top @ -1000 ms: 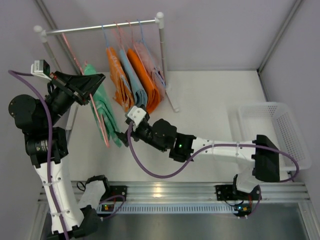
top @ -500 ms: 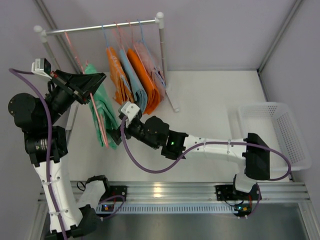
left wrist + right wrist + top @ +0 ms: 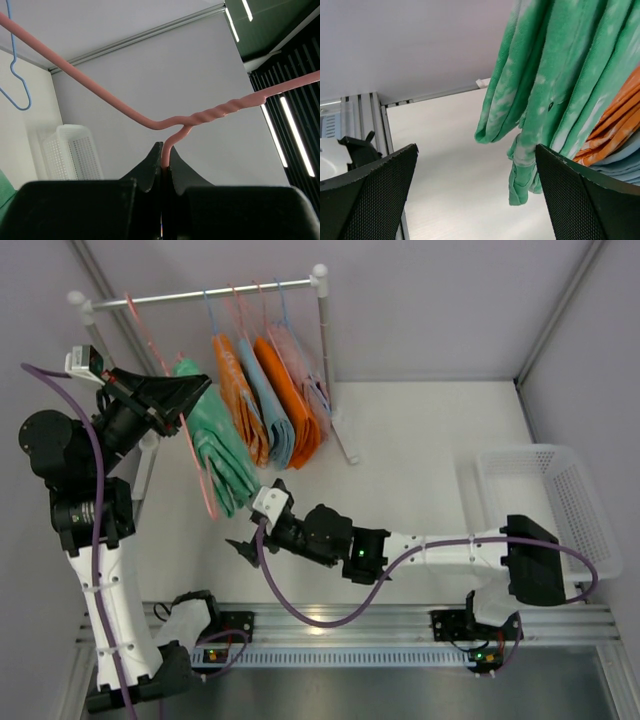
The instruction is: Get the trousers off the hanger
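Left gripper [image 3: 162, 150] clenched on pink hanger [image 3: 210, 116] wire, mint trousers [image 3: 555, 75] draped over it, hem hanging free above bare table [image 3: 455, 165], right gripper [image 3: 476, 155] jaws spread wide near hem, holding nothing.

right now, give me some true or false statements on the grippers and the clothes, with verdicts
1. The left gripper is shut on the pink hanger. True.
2. The right gripper is clamped on the trousers. False: its jaws stand wide open below the hem, apart from the cloth.
3. The trousers hang draped over the hanger. True.
4. The orange pair lies in the white basket. False: it hangs from the rack, beside the light blue pair.
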`<action>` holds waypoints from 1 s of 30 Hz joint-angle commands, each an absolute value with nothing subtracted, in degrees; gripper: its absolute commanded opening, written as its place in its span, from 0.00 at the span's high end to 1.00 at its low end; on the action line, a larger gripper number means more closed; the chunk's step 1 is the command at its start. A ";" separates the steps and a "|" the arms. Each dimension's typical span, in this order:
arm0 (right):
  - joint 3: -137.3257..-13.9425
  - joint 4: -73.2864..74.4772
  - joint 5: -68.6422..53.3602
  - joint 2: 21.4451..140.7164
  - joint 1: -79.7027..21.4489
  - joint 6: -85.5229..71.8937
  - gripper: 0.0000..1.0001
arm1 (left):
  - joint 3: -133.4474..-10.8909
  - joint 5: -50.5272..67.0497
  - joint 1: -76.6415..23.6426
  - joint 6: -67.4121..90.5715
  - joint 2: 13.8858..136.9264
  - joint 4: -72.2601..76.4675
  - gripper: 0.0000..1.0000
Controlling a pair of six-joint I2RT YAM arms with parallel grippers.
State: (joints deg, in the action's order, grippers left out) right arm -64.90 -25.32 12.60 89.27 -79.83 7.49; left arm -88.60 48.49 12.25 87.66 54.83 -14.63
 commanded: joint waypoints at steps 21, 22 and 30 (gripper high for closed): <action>-73.12 -30.32 15.74 97.12 -75.06 3.34 0.01 | -98.88 47.20 11.16 88.33 54.49 -4.75 1.00; -73.30 -30.50 15.04 97.21 -75.06 2.90 0.01 | -98.79 47.11 11.16 88.33 54.49 -4.66 1.00; -78.21 -30.24 16.69 100.10 -74.88 2.81 0.01 | -99.49 47.02 11.16 88.33 54.49 -5.18 1.00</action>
State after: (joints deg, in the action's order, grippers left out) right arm -73.78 -25.89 15.55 98.43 -75.50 3.60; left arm -95.68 48.56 11.38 89.06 55.31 -14.17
